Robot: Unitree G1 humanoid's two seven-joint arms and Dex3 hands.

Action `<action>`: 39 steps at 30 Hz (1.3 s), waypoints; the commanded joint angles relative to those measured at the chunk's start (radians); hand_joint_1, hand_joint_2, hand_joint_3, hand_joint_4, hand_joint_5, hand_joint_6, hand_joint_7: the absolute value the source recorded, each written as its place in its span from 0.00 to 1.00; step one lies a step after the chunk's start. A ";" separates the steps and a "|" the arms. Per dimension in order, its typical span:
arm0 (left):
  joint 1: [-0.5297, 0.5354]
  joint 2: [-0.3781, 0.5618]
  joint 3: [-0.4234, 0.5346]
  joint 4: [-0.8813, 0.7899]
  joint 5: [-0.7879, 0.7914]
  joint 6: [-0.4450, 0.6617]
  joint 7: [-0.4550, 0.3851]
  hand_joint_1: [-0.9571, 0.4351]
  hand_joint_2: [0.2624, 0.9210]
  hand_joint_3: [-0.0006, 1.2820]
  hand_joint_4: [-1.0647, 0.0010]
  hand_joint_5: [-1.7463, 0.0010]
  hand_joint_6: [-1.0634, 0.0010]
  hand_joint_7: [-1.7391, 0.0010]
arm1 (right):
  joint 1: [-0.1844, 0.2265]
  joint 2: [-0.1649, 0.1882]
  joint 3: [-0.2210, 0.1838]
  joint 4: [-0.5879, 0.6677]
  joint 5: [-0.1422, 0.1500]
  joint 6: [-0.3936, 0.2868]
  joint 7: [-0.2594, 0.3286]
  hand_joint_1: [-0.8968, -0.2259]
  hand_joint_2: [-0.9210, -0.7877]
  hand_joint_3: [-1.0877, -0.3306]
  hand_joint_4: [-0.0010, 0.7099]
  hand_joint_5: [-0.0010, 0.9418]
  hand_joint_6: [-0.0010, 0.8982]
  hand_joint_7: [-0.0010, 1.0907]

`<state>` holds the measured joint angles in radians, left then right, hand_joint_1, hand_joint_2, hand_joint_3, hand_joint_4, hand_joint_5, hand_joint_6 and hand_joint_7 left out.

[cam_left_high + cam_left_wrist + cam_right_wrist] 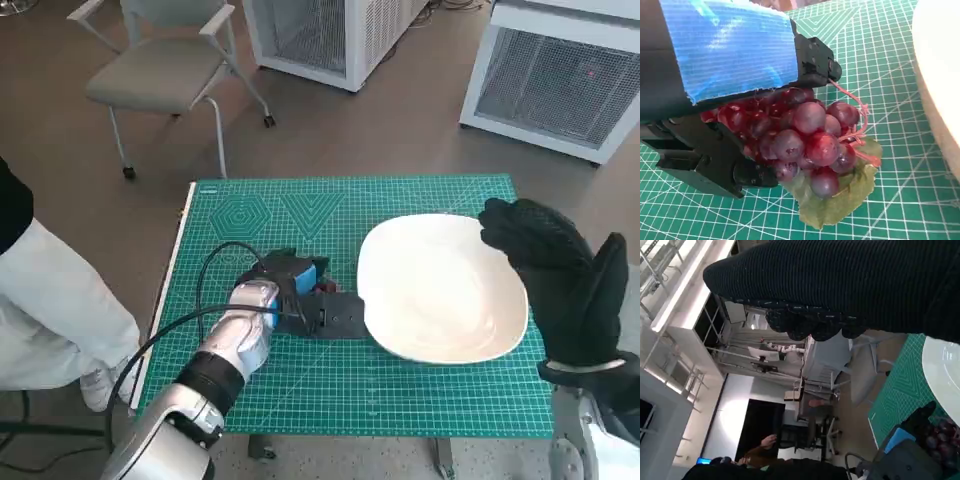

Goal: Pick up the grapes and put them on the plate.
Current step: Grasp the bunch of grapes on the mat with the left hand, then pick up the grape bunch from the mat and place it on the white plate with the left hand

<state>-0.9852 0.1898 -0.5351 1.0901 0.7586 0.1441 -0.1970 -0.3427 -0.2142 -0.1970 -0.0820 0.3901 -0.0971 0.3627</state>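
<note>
A: Grapes (805, 142) first. Where do they sit, and does anything have them?

B: They sit on the green worktop (300, 390), just left of the plate (440, 290). The left hand (300, 290) is over them. In the left wrist view its taped back covers the top of the bunch and its black fingers (715, 165) close in against the near side, so I judge it has hold of them, though the bunch and its leaf still seem to rest on the mat.

A: And the other one?

B: The right hand (555, 275) hovers at the plate's far edge with its gloved fingers apart and nothing in them.

A: So which way does the carry go?

B: Rightward from the left hand. The plate's rim lies just beside the bunch, on the side the leaf and pink stem point toward. The bunch's long axis runs roughly from the hand out to that leaf, toward the rim. The left hand is plainly the nearer one; the move probably calls for a lift over the rim.
</note>
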 commanded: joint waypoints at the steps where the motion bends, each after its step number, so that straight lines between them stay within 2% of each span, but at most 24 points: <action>1: -0.009 -0.008 -0.006 0.042 -0.010 -0.001 0.024 0.84 0.73 0.36 0.72 0.75 0.66 0.99 | 0.013 0.002 -0.001 0.009 0.001 0.014 -0.005 0.86 0.00 0.64 0.51 0.98 0.28 0.95; 3: -0.013 -0.010 -0.008 0.054 -0.012 0.000 0.033 0.87 0.78 0.35 0.68 0.46 0.63 0.99 | 0.012 0.001 -0.003 0.010 0.003 0.015 -0.004 0.86 0.00 0.64 0.51 0.98 0.28 0.95; 4: -0.015 -0.010 -0.008 0.058 -0.014 -0.001 0.037 0.90 0.76 0.40 0.65 0.34 0.60 0.99 | 0.012 0.001 -0.003 0.010 0.004 0.015 -0.004 0.86 0.00 0.64 0.51 0.98 0.28 0.95; 6: -0.015 -0.010 -0.011 0.061 -0.015 -0.002 0.045 0.93 0.67 0.52 0.63 0.19 0.55 0.98 | 0.012 0.001 -0.004 0.009 0.006 0.016 -0.003 0.86 0.00 0.64 0.51 0.98 0.28 0.95; 9: -0.009 -0.006 -0.014 0.049 -0.016 -0.002 0.047 0.95 0.60 0.62 0.61 0.09 0.46 0.95 | 0.013 0.000 -0.004 0.009 0.005 0.015 -0.002 0.86 0.00 0.64 0.51 0.98 0.28 0.95; 12: -0.003 0.002 -0.017 0.029 -0.017 -0.001 0.037 0.96 0.61 0.60 0.60 0.07 0.39 0.93 | 0.012 0.000 -0.003 0.009 0.003 0.013 -0.003 0.86 0.00 0.64 0.51 0.98 0.28 0.95; 14: 0.000 0.009 -0.019 0.015 -0.018 -0.003 0.029 0.96 0.66 0.55 0.58 0.09 0.36 0.91 | 0.011 0.000 -0.003 0.011 0.003 0.012 -0.003 0.86 0.00 0.64 0.51 0.98 0.28 0.95; 19: 0.012 0.035 -0.015 -0.032 -0.024 -0.019 0.013 0.95 0.91 0.26 0.52 0.17 0.34 0.85 | 0.007 0.000 -0.002 0.016 0.002 0.011 -0.001 0.86 0.00 0.64 0.51 0.98 0.28 0.95; 22: 0.022 0.049 -0.011 -0.061 -0.031 -0.029 0.009 0.95 0.97 0.19 0.51 0.19 0.33 0.82 | 0.005 0.000 -0.002 0.019 0.003 0.010 0.001 0.86 0.00 0.64 0.51 0.98 0.28 0.95; 27: 0.039 0.068 -0.003 -0.100 -0.043 -0.046 0.009 0.93 0.99 0.17 0.50 0.19 0.35 0.74 | 0.000 -0.001 -0.002 0.024 0.003 0.010 0.002 0.86 0.00 0.64 0.51 0.98 0.28 0.95; 31: 0.046 0.075 0.000 -0.113 -0.048 -0.053 0.012 0.77 1.00 0.16 0.49 0.17 0.48 0.47 | -0.003 -0.001 -0.002 0.027 0.002 0.008 0.002 0.86 0.00 0.64 0.51 0.98 0.29 0.95; 33: 0.049 0.078 0.001 -0.119 -0.049 -0.057 0.014 0.73 1.00 0.16 0.49 0.16 0.52 0.40 | -0.005 -0.002 -0.001 0.028 0.001 0.007 0.002 0.86 0.00 0.64 0.51 0.98 0.29 0.95; 36: 0.053 0.084 0.001 -0.128 -0.049 -0.064 0.017 0.70 1.00 0.16 0.49 0.16 0.53 0.36 | -0.009 -0.003 -0.002 0.032 0.000 0.005 0.003 0.86 0.00 0.64 0.51 0.98 0.29 0.95; 39: 0.051 0.086 0.000 -0.126 -0.049 -0.070 0.020 0.70 1.00 0.16 0.50 0.15 0.51 0.37 | -0.012 -0.004 -0.002 0.035 0.000 0.003 0.005 0.86 0.00 0.64 0.51 0.98 0.29 0.95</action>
<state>-0.9426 0.2685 -0.5394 0.9764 0.7159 0.0859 -0.1813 -0.3591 -0.2154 -0.1976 -0.0636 0.3911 -0.0994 0.3632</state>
